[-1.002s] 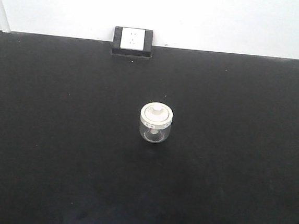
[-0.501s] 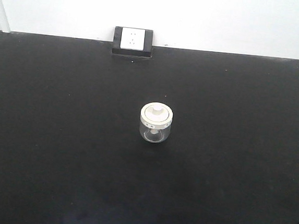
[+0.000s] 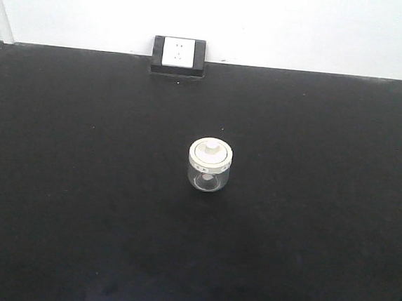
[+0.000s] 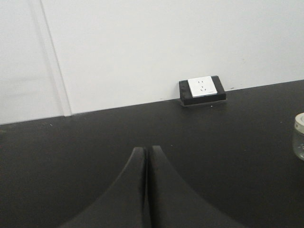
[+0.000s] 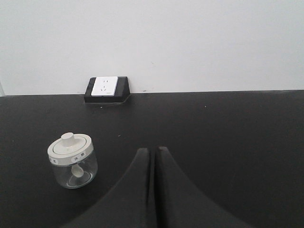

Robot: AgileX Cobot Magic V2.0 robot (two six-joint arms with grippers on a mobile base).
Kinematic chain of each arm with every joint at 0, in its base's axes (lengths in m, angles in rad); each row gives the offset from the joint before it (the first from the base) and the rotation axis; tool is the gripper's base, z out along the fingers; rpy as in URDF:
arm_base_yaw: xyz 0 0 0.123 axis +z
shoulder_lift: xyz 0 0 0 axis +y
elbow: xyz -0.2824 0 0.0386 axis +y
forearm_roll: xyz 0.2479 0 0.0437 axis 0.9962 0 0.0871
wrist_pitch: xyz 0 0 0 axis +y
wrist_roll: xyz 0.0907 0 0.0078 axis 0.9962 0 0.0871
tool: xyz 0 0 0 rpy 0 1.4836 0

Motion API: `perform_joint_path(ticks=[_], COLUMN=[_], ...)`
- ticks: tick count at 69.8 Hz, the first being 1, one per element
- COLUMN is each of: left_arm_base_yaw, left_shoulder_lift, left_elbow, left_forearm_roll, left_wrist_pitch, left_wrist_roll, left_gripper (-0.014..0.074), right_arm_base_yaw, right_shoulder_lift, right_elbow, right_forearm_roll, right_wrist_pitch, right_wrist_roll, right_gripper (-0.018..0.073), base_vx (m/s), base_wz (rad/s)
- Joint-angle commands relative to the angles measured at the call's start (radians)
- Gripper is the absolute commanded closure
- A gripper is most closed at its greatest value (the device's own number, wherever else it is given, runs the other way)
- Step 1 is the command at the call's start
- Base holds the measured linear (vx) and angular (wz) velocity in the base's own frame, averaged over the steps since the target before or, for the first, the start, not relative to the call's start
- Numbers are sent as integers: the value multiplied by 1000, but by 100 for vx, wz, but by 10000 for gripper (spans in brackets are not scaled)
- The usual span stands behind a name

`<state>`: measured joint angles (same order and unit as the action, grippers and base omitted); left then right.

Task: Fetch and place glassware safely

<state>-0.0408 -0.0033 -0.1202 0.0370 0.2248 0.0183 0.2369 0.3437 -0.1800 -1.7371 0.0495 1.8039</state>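
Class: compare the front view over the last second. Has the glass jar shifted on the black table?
No. The glass jar sits at the same spot below and right of the wall socket, upright with its lid on.

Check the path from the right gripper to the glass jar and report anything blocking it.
Nothing visible blocks it. In the right wrist view, the right gripper, fingers together, points over bare black table, with the glass jar ahead and to its left. The only other item, the wall socket, sits far behind at the table's back edge.
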Motion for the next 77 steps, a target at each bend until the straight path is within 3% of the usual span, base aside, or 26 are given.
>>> perform_joint_path(ticks=[1, 17, 21, 42, 77], left_arm_base_yaw=[10, 39, 39, 39, 39], left_shoulder_lift=[-22, -21, -21, -21, -21], left_elbow=[25, 188, 177, 177, 177], left_forearm_roll=[-81, -171, -160, -45, -43], left_wrist_pitch=[-69, -119, -55, -50, -47], left_wrist_roll=[-3, -5, -5, -5, -5], left_gripper=[603, 603, 603, 603, 603], right_arm_base_yaw=[-4, -4, -4, -4, -4], right_shoulder_lift=[5, 5, 5, 5, 5], right_elbow=[-28, -28, -28, -28, -28], right_forearm_roll=[-58, -58, -58, -58, -58], right_wrist_pitch=[25, 24, 24, 24, 24], right_wrist_roll=[-8, -8, -8, -8, -8], right_gripper=[563, 563, 563, 563, 563], base_vx=[0, 0, 0, 0, 0], base_wz=[0, 0, 0, 0, 0])
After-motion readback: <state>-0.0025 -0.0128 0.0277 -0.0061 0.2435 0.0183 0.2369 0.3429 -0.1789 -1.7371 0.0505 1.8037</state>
